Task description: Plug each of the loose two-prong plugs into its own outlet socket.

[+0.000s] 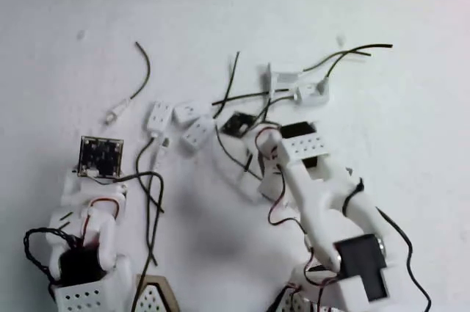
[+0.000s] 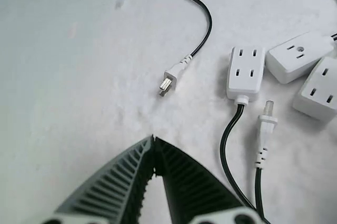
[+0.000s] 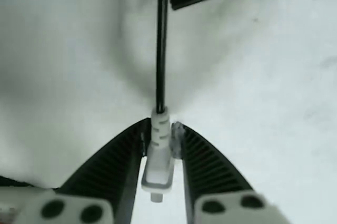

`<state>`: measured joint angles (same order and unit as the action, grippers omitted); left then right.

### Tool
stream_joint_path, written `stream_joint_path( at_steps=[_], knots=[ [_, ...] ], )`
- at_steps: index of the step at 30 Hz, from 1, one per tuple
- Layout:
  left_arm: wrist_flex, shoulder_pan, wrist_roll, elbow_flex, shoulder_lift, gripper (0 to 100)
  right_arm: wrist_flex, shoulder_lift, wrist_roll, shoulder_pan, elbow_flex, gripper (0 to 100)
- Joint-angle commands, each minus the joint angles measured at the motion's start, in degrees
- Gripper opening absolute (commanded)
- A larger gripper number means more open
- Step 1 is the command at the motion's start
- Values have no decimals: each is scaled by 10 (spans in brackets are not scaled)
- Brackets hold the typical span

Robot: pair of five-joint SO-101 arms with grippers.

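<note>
Seen from above, the right arm [image 1: 316,202] covers its own fingers, and the tangle of black cords [image 1: 229,84] beyond it is hard to sort out. From the wrist, the right gripper [image 3: 160,126] is clamped on a white plug [image 3: 158,161], fingers pressed to its sides. The plug's black cord [image 3: 161,39] runs straight away over the white table [image 3: 63,50], and its prongs are too unclear to make out. The left gripper [image 2: 154,142] hangs over the table with fingers closed together, holding nothing, a little short of a loose plug [image 2: 167,80] on a curved black cord. Near that plug lies an outlet block [image 2: 245,68], with a second loose plug [image 2: 266,117] just beside the block's cord. A second outlet block [image 2: 297,55] and a third outlet block [image 2: 320,88] lie next to the first, the third cut off at the frame edge.
</note>
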<state>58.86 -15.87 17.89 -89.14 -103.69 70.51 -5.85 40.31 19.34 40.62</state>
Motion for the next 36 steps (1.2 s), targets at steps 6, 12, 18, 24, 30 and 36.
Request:
stream_joint_path(
  at_steps=[6,12,18,24,30,36],
  knots=[
    [-11,5,1,3,-3,24,-4,80,5,29,-3,125],
    [-11,4,1,3,-3,24,-7,81,6,28,-4,67],
    [-11,4,1,3,-3,24,-7,80,6,25,-4,63],
    [-11,4,1,3,-3,24,15,79,28,26,-4,66],
    [-11,4,1,3,-3,24,40,80,48,16,-4,66],
    [-11,4,1,3,-3,24,40,82,50,-6,-4,62]
  ],
)
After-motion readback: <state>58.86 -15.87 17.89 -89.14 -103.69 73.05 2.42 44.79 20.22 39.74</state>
